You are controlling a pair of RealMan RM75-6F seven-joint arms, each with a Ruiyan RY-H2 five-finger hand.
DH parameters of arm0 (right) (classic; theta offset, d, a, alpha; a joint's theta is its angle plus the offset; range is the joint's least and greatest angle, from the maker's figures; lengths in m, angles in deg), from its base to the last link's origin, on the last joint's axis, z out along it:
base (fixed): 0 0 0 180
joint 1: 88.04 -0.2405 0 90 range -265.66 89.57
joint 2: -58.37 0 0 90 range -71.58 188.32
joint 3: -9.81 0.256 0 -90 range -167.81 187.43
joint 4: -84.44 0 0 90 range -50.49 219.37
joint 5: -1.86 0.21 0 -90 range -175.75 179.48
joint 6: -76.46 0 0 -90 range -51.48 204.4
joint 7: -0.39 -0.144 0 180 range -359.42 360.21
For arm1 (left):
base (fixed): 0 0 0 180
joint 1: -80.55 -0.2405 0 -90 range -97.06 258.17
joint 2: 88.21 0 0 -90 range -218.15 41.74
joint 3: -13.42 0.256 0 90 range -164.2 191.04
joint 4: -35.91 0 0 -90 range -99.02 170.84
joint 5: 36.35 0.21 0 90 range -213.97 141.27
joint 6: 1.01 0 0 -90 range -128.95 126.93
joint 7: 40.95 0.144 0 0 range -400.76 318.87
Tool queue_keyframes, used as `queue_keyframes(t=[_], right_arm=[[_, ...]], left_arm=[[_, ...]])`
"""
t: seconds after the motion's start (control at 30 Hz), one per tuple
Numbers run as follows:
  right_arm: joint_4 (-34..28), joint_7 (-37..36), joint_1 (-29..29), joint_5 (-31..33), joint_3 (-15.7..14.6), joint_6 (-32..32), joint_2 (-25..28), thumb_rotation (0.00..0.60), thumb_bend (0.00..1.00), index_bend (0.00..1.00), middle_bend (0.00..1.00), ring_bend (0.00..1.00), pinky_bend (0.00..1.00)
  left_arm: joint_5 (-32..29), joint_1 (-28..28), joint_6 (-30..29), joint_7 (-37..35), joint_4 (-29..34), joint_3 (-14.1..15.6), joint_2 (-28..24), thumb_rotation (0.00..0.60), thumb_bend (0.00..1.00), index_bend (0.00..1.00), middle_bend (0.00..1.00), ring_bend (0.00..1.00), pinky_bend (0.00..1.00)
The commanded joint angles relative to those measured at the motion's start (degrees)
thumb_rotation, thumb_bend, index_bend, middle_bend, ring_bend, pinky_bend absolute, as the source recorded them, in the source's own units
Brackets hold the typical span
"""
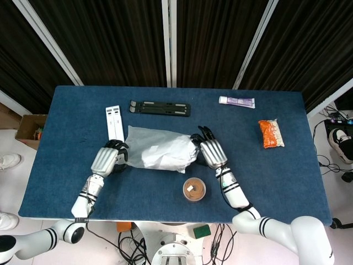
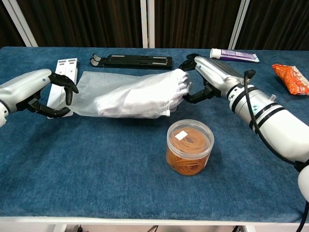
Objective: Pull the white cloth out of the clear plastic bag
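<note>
The clear plastic bag (image 2: 94, 89) with the white cloth (image 2: 149, 92) inside lies stretched across the middle of the blue table, its right end raised off the surface. My right hand (image 2: 205, 77) grips the bunched cloth at that raised right end; whether through the plastic or bare I cannot tell. At the bag's left edge my left hand (image 2: 36, 92) has its fingers curled around the plastic. From the head view the bag (image 1: 140, 141), cloth (image 1: 168, 152), left hand (image 1: 106, 160) and right hand (image 1: 210, 152) lie in one line.
A clear tub of orange rubber bands (image 2: 189, 146) stands just in front of the bag's right end. Behind are a black folding stand (image 2: 133, 61), a white bar (image 2: 65, 67) by my left hand, a toothpaste tube (image 2: 234, 55) and an orange packet (image 2: 291, 77) far right.
</note>
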Motion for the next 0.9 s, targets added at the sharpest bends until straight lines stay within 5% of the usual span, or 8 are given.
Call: queue_keyframes(t=[0.03,0.4,0.73,0.83,0.9], right_arm=[[-3.03,-1.52,0.38,-0.23,1.15,1.03,3.36,0.600,0.68,0.86,0.31,0.00,0.00],[-12.03,-0.89,1.77,2.29,4.17,1.10,13.75,0.600,0.68,0.87,0.31,0.00,0.00],[-6.51,-0.83,3.62,5.23,3.45,-0.08,15.57,0.600,0.68,0.86,0.31,0.00,0.00],[-6.39,0.33,3.78,7.24,2.04,-4.58,16.43,0.600,0.64,0.70,0.23,0.00,0.00],[-8.99,5.09,3.43,10.66,1.11,-10.11,18.85,0.600,0.51,0.39,0.11,0.00,0.00]], left_arm=[[-0.46,-0.27,-0.14,-0.27,-0.52,-0.31,-0.36,0.600,0.48,0.62,0.29,0.18,0.16],[-2.80,-1.84,-1.27,-2.12,-3.20,-1.96,-1.79,0.600,0.48,0.63,0.29,0.18,0.16],[-3.13,-4.03,-3.55,-3.77,-4.78,-2.04,-2.96,0.600,0.48,0.63,0.29,0.18,0.16],[-2.50,-4.20,-3.26,-2.98,-4.41,-1.20,-3.37,0.600,0.46,0.58,0.28,0.17,0.16],[-2.21,-4.27,-3.04,-1.85,-3.57,-0.74,-3.99,0.600,0.41,0.49,0.26,0.15,0.15]])
